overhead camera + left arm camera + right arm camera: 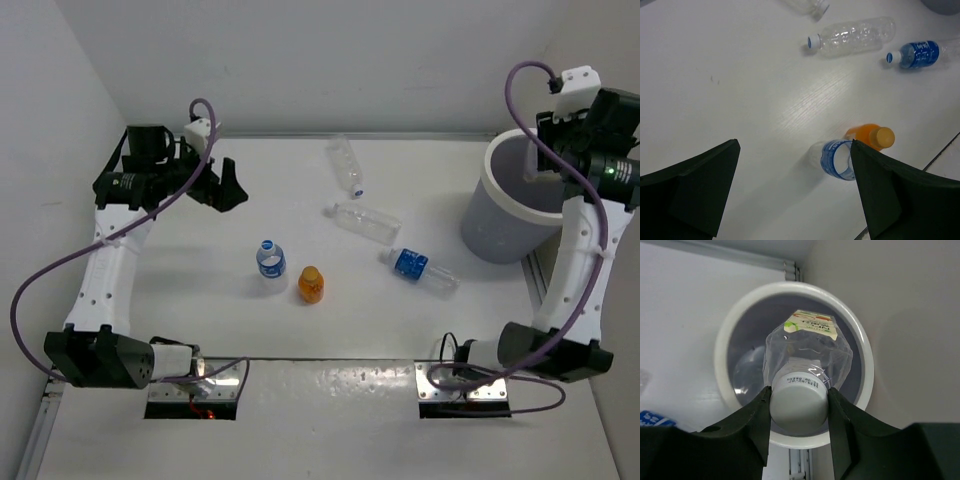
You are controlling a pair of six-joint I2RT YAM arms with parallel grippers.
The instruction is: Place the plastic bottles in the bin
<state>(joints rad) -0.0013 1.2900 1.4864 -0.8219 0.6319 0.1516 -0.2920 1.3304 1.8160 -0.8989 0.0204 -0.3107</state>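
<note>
Clamping clear bottle, right hand hangs directly above bin; left hand wide open, empty.

- Right end effector: black fingers; the clear bottle between them has a pale grey cap and a cream, green and red label.
- Bin beneath it: white rim, grey-lavender walls.
- Ahead of the black left end effector: orange bottle, blue-and-white labelled bottle, white faintly grained surface.
</note>
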